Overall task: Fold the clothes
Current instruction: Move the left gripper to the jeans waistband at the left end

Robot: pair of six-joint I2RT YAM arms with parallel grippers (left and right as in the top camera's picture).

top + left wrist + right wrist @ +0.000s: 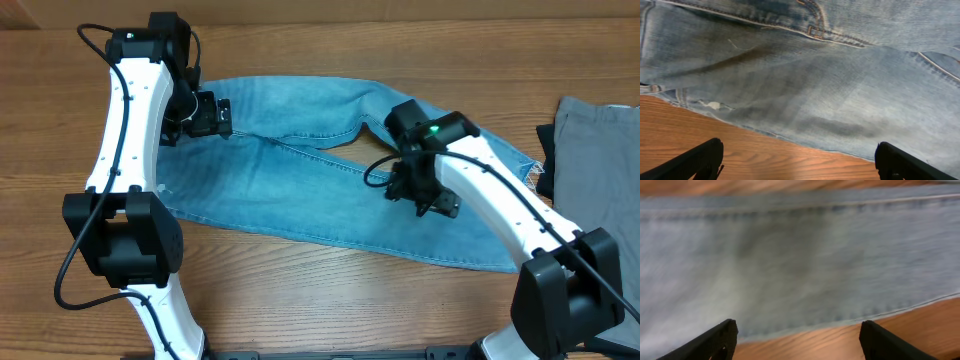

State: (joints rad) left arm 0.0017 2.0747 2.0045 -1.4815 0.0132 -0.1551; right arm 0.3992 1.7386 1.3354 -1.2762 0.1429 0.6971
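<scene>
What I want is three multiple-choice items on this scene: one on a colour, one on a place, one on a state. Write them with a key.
1. What colour are the jeans?
A. black
B. light blue
C. red

2. Where does the grey garment lie?
A. at the right edge of the overhead view, past the jeans' leg ends
B. on the jeans' waist
C. spread over both legs of the jeans

3. How does the left gripper stand?
A. shut on the jeans
B. open, holding nothing
C. shut on the grey garment

Key: 1 B, pale blue denim shows in all views; 2 A, it lies apart at the right; 3 B, its fingers stand wide apart with nothing between.
</scene>
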